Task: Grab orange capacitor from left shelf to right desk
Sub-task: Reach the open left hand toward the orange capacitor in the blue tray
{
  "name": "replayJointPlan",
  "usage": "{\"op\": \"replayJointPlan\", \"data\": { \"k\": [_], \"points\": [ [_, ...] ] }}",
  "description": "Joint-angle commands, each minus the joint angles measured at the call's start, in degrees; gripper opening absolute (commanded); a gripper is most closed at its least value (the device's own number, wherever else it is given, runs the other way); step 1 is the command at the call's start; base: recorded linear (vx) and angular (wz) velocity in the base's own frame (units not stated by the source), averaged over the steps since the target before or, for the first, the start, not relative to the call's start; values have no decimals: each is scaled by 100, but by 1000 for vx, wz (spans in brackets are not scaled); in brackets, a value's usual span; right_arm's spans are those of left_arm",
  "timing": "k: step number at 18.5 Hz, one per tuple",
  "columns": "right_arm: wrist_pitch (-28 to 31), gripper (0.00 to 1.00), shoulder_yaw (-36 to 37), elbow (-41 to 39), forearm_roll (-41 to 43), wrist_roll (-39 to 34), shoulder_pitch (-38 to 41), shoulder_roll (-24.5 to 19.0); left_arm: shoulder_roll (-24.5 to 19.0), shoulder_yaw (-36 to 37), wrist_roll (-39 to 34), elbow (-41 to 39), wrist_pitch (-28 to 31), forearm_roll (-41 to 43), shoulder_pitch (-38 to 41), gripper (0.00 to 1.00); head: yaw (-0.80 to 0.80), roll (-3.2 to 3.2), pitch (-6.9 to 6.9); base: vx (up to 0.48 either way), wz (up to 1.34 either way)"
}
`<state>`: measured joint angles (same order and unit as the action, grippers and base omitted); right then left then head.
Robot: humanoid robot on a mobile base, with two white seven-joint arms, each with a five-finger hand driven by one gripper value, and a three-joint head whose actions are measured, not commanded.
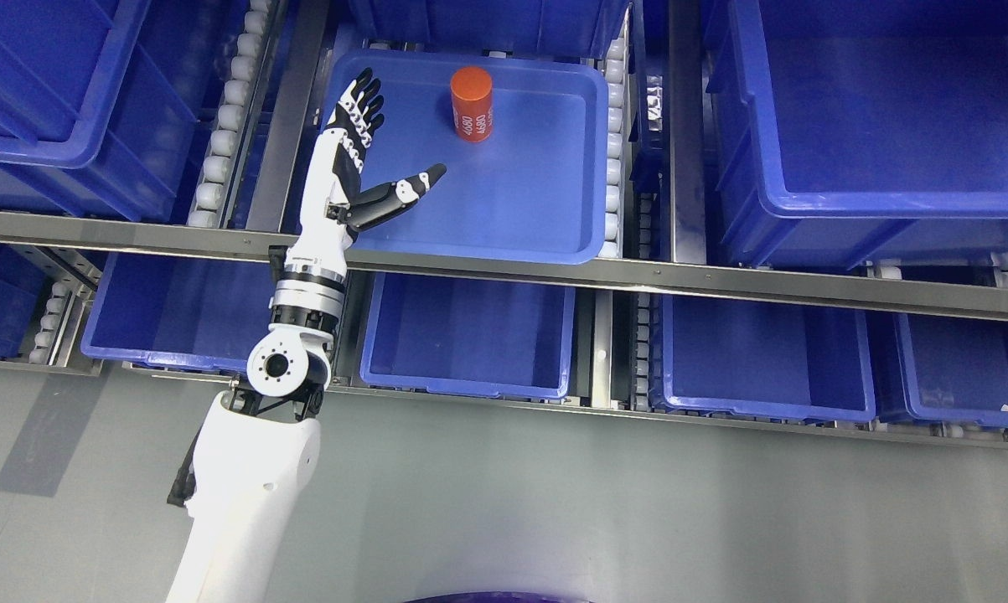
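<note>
The robot's smooth white plastic left arm is showing a round joint with a dark hole, shiny silver and black rings, and a white left hand with black-tipped fingers.

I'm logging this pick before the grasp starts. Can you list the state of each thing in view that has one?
Orange capacitor: upright in the tray, untouched, nothing holding it.
Blue tray: on the shelf rollers, holding only the capacitor.
Left hand: open, fingers spread, thumb pointing toward the capacitor, over the tray's left edge, apart from the capacitor.
Right hand: not in view.
Lower blue bins: look empty.
</note>
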<state>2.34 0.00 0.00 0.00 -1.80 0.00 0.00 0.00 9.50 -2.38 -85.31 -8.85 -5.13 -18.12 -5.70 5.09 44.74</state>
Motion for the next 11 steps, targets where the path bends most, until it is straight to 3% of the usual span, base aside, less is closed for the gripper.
{"op": "replayJointPlan", "data": {
  "k": [1,7,11],
  "points": [
    [4,100,62,-193,-26,-5,-9,100,-100,271,1,969,50,12,-611,100,0,0,0,0,0],
    [4,100,62,-193,-26,-5,-9,100,-100,491,1,2200,59,29,-1290,100,0,0,0,0,0],
    [4,100,62,-193,-26,-5,-9,100,-100,746,1,2579,59,73,-1493,100,0,0,0,0,0]
  ]
}}
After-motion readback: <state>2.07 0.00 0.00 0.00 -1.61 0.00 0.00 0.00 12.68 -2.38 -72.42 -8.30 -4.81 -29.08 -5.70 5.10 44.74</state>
